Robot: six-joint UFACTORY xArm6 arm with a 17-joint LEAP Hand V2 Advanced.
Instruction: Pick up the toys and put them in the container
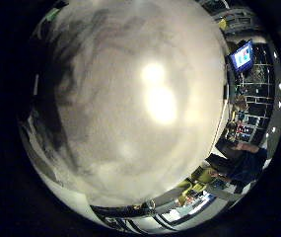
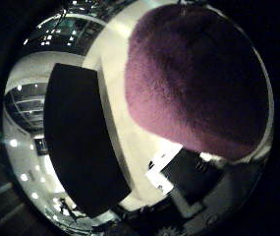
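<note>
purple plush toy (image 2: 198, 83) close against palm

A pale table (image 2: 111, 73) runs beside a dark panel (image 2: 75, 142). A fuzzy purple toy (image 2: 193, 83) fills the view above the table; contact cannot be told.

Fuzzy purple plush toy (image 2: 198, 83) is looking matt, soft-napped; pale grey-white mottled surface (image 1: 130, 98) is showing glossy glare, v. close to palm.
</note>
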